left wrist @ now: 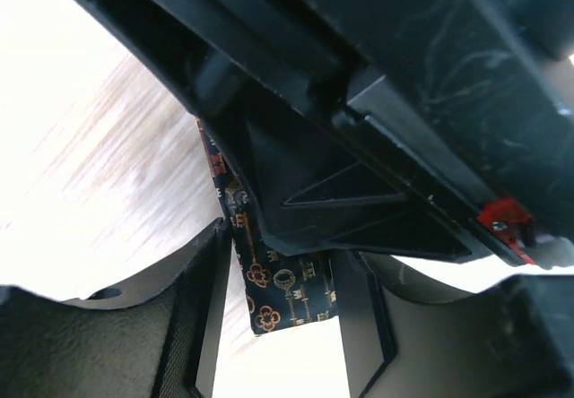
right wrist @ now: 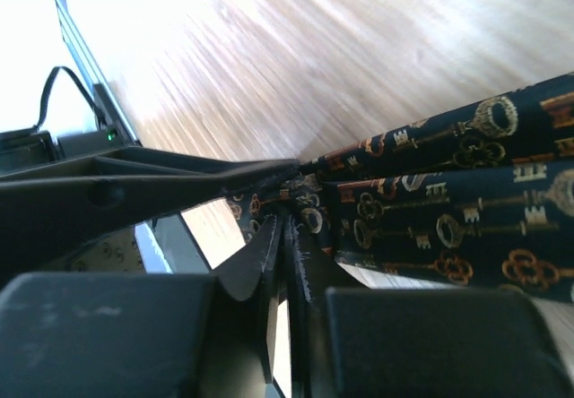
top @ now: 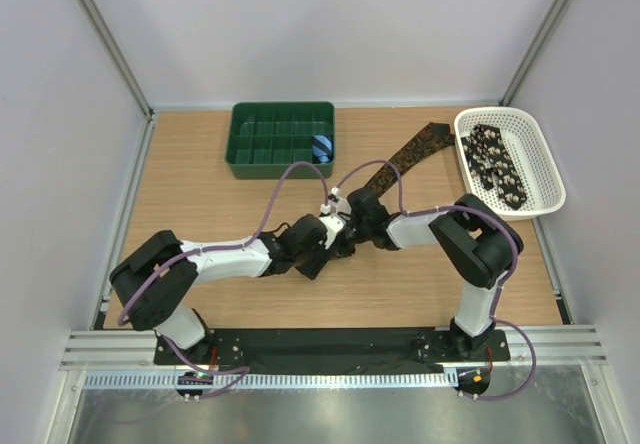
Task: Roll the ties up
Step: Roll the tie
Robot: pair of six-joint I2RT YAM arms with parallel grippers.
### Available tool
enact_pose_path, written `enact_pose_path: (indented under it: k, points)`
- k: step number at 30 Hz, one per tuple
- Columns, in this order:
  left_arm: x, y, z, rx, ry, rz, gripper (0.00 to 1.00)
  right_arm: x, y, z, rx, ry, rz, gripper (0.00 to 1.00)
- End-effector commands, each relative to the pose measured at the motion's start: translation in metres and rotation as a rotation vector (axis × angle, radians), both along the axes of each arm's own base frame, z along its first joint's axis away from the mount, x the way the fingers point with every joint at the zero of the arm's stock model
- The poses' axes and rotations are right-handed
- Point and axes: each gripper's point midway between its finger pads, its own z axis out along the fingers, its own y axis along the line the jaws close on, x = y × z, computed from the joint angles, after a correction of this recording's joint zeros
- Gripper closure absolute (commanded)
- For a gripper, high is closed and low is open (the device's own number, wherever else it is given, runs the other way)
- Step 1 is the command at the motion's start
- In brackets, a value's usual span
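Note:
A dark tie (top: 412, 152) with gold key prints runs from the back right of the table down to the middle, where both grippers meet. My right gripper (right wrist: 289, 221) is shut on the tie's (right wrist: 448, 203) bunched end, its fingers pressed nearly together. My left gripper (left wrist: 282, 268) stands open around the folded end of the tie (left wrist: 291, 295), one finger on each side, with a thin bright gap on the left. In the top view the left gripper (top: 333, 241) and right gripper (top: 347, 232) touch nose to nose. A second tie (top: 495, 164), black with pale spots, lies in the white basket (top: 547, 169).
A green divided tray (top: 280, 112) stands at the back centre with a small blue striped roll (top: 322, 147) in its right compartment. The white basket sits at the back right by the wall. Grey walls close in the table on three sides.

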Motion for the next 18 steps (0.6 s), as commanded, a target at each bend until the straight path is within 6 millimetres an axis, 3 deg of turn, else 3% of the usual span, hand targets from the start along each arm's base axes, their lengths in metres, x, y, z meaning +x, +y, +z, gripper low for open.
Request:
enact_pose_path:
  k: [1,8,10,12,13,14,17,18]
  points:
    - [-0.002,-0.005,-0.01,-0.008,0.038,-0.017,0.51,0.011,-0.001,0.025,0.032,-0.064,-0.039,0.86]
    - [-0.007,-0.003,-0.016,-0.016,0.058,-0.007,0.54,0.036,-0.024,0.045,0.02,-0.106,-0.182,0.8]
    - [-0.007,-0.003,-0.017,-0.015,0.063,-0.002,0.54,0.048,-0.05,0.032,-0.05,-0.1,-0.286,0.8]
    - [-0.007,-0.006,-0.016,-0.021,0.066,-0.006,0.54,0.055,-0.065,0.039,-0.05,-0.13,-0.342,0.8]
    - [-0.007,-0.006,-0.016,-0.02,0.068,-0.005,0.54,0.052,-0.076,0.035,-0.074,-0.142,-0.355,0.8]
    - [-0.006,-0.005,-0.017,-0.016,0.069,0.0,0.54,0.054,-0.084,0.047,-0.081,-0.197,-0.377,0.8]
    - [-0.006,-0.005,-0.017,-0.004,0.081,0.01,0.54,0.042,-0.118,0.036,-0.234,-0.284,-0.436,0.82]
    - [-0.005,-0.007,-0.016,-0.008,0.084,0.008,0.54,0.046,-0.135,0.053,-0.274,-0.388,-0.517,0.82]
